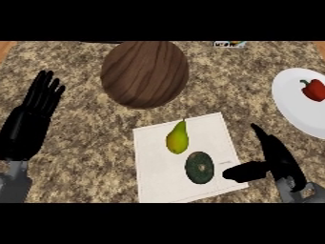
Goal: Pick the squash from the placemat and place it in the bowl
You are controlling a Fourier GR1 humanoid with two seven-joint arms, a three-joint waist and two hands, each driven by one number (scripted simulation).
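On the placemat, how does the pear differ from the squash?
The pear is yellow-green, the squash dark green. The pear is elongated, the squash round. The squash lies nearer the right hand, the pear nearer the bowl. Both rest on the white placemat.

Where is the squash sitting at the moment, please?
In the head view, the squash lies on the placemat, just below the pear and left of the right hand.

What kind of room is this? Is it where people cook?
Most likely a kitchen: there is a speckled stone counter, a round brown wooden bowl, and food, a red bell pepper on a round white plate and a yellow-green pear on a white rectangular placemat.
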